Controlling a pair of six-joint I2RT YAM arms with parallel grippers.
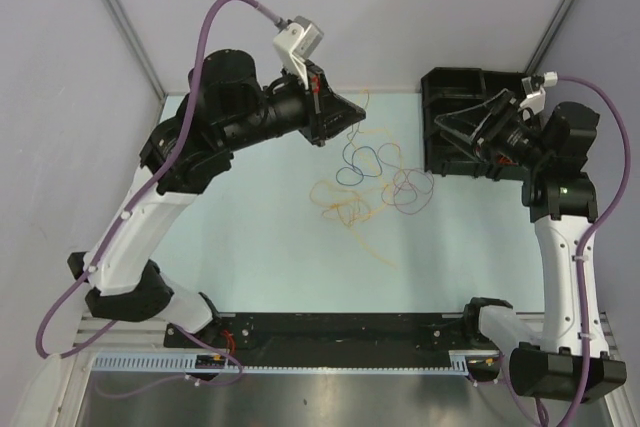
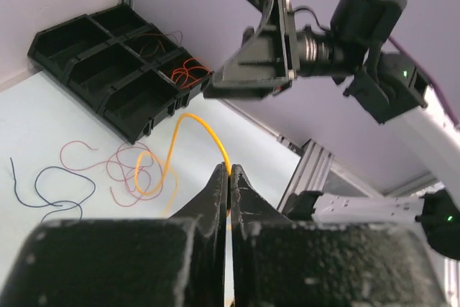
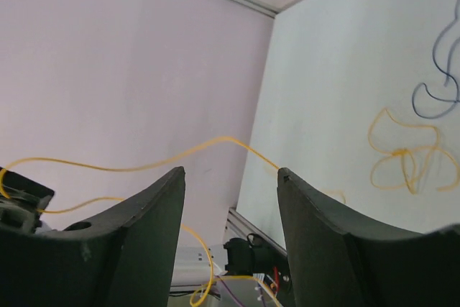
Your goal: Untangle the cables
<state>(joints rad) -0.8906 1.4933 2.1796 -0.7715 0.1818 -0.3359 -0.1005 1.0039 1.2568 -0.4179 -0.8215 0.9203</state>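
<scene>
The left fingers (image 2: 214, 203) are pressed together on a yellow cable (image 2: 189, 115), pinching it right at their tips. From the pinch the cable climbs, arches over and drops back to the pale counter (image 1: 250, 247), where its other end lies in loops among thin reddish strands. From above, that arm reaches in from the left and holds its grip over the far middle of the counter.

The rest of the cables (image 1: 375, 187) lie in a loose, overlapping heap at the centre of the counter. A dark blue cable (image 1: 362, 160) curls at the far side of the heap. An orange cable (image 1: 335, 199) sprawls on the near left and a purple cable (image 1: 415, 190) loops on the right. They cross one another in several places.

The right fingers (image 3: 144, 228) stand well apart with nothing between them. The right wrist view shows a yellow strand running across beyond the tips, not touching either one. This arm hangs above a black tray (image 1: 440, 82) with several compartments, which sits at the far right of the counter against the wall. The left wrist view shows a bundle of red-orange wires (image 2: 188, 71) lying in one compartment and a few thinner wires in the one next to it; I cannot tell their colour.
</scene>
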